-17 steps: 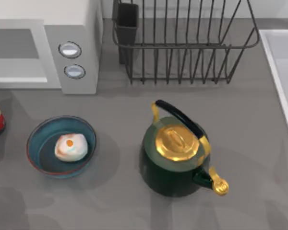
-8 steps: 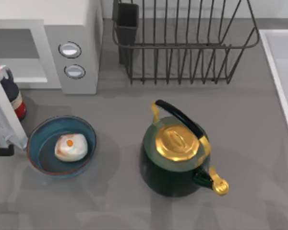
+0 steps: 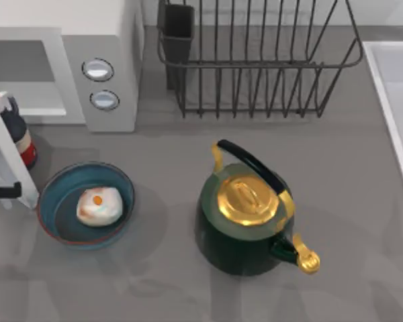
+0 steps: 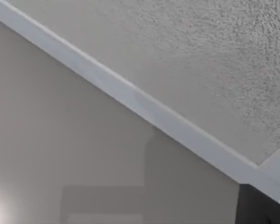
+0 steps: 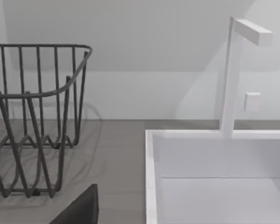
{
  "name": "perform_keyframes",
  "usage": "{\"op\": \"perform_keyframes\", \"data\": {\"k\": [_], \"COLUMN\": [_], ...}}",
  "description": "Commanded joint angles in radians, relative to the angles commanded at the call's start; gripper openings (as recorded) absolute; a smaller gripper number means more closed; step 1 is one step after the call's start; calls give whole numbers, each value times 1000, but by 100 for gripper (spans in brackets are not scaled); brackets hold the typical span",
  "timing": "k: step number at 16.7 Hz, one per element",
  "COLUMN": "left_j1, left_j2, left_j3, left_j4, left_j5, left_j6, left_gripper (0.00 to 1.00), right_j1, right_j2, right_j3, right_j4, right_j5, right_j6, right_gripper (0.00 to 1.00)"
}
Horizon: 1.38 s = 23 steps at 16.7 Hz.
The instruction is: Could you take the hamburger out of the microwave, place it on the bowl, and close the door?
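Hamburger (image 3: 99, 206) is home: it sits inside the bowl (image 3: 54, 231), a little right of the bowl's centre, resting on the dark floor. That leaves the door (image 3: 10, 161), and it is not shut. It stands swung out from the microwave (image 3: 111, 40), which is behind the bowl. The door's free end is just beside the bowl's left rim, and I can't tell whether the two touch.

A dark bar, which I take for part of the left arm (image 3: 1, 191), lies against the door's near end, left of the bowl. The left wrist view looks close onto a flat grey panel with a pale strip across it. Whether the left gripper is wide or narrow, I cannot tell.

My judgement is that the door is a stiff, light panel that swings on its hinge. It needs no grasp, just a flat push on its outer face near the free end or the handle, where leverage is best. The panel looks smooth, so a glancing contact could slide off.

The right arm is parked well to the right of the bowl, its wrist facing the rack (image 5: 37, 116) and sink (image 5: 214, 158). Its gripper's state I cannot tell either.
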Motion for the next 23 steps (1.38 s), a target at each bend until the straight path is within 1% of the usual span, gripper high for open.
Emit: {"op": "perform_keyframes", "data": {"k": [4,7,14,16,23], "left_j1": [-20,-34,-33,-35,-55], "left_j2": [233,352,377,414,708], "left_j3": [123,196,217,254,577], "left_j4": [83,136,149,146,123], "left_j5": [-13,-21,-23,-25,-35], "left_j6": [-11,-19,-21,-23,-34], "left_gripper": [0,0,0,0,0], "right_j1": [0,0,0,0,0], "right_j2": [0,0,0,0,0], "right_j3": [0,0,0,0,0], "right_j4": [0,0,0,0,0], "right_j5": [0,0,0,0,0], "right_j6": [0,0,0,0,0], "right_gripper": [100,100,100,100,100]}}
